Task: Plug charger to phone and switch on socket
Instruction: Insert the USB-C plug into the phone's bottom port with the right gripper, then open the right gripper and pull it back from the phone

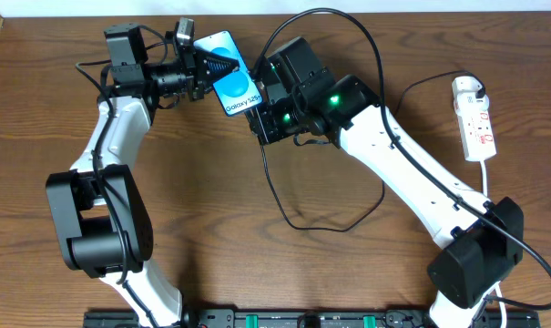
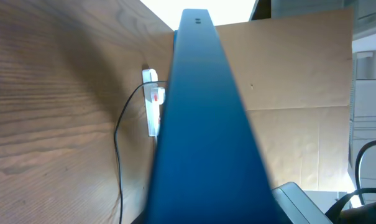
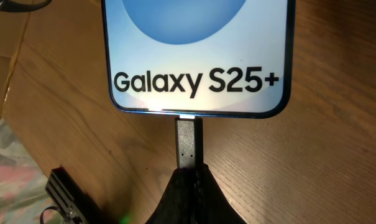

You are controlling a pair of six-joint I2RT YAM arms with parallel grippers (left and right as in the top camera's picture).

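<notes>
My left gripper (image 1: 205,64) is shut on the phone (image 1: 233,80) and holds it at the table's back middle, blue "Galaxy S25+" screen up. In the left wrist view the phone's dark blue edge (image 2: 200,124) fills the centre and hides the fingers. My right gripper (image 3: 191,177) is shut on the charger's small plug tip (image 3: 189,140), which meets the middle of the phone's bottom edge (image 3: 197,93). In the overhead view the right gripper (image 1: 260,107) sits just right of the phone. The thin black charger cable (image 1: 298,223) loops across the table. The white socket (image 1: 476,118) lies at the far right.
A white adapter (image 1: 466,87) sits at the socket's far end with a black cable running from it. The socket (image 2: 153,107) and a cable (image 2: 117,155) also show in the left wrist view. A brown cardboard wall (image 2: 299,74) stands beyond the table's edge.
</notes>
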